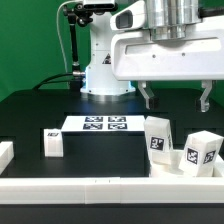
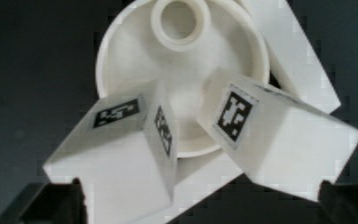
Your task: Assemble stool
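Observation:
The round white seat (image 2: 176,70) lies flat, with a hole near its far rim. Two white block legs with tags stand on it, one (image 2: 114,140) beside the other (image 2: 274,125). In the exterior view these legs (image 1: 159,136) (image 1: 203,151) stand at the right on the seat (image 1: 168,171). A third leg (image 1: 53,143) lies loose on the table at the left. My gripper (image 1: 177,100) hangs open and empty above the two legs, touching nothing. In the wrist view the gripper (image 2: 202,208) shows only its dark fingertips (image 2: 51,205) at the frame's corners.
The marker board (image 1: 105,124) lies flat behind the parts, in front of the robot base (image 1: 105,75). A long white rail (image 1: 90,190) runs along the front, and a short one (image 1: 5,152) sits at the exterior view's left.

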Controlling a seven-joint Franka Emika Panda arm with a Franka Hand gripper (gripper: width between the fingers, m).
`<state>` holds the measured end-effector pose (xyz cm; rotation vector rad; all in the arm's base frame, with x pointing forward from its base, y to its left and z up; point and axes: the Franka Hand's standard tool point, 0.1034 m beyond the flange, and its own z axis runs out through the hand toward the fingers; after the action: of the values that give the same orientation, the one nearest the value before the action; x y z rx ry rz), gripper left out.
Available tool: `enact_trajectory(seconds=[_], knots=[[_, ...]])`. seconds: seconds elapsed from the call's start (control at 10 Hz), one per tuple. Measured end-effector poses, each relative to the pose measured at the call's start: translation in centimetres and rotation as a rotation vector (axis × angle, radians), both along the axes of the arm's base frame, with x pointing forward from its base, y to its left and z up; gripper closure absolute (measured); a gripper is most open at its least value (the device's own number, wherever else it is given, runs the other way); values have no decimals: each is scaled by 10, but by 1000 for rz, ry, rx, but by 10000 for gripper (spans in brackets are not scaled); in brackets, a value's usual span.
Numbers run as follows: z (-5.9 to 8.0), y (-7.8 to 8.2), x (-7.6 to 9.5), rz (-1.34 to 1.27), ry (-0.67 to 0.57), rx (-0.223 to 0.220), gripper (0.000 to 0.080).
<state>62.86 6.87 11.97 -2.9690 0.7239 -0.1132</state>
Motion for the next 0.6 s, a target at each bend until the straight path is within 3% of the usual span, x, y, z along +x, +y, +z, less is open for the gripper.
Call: enact_trajectory(seconds=[0.2,0.6], knots=[[-2,-3,0,275,-24,-36,150],[-2,-6,2,518,-50,-70,150]])
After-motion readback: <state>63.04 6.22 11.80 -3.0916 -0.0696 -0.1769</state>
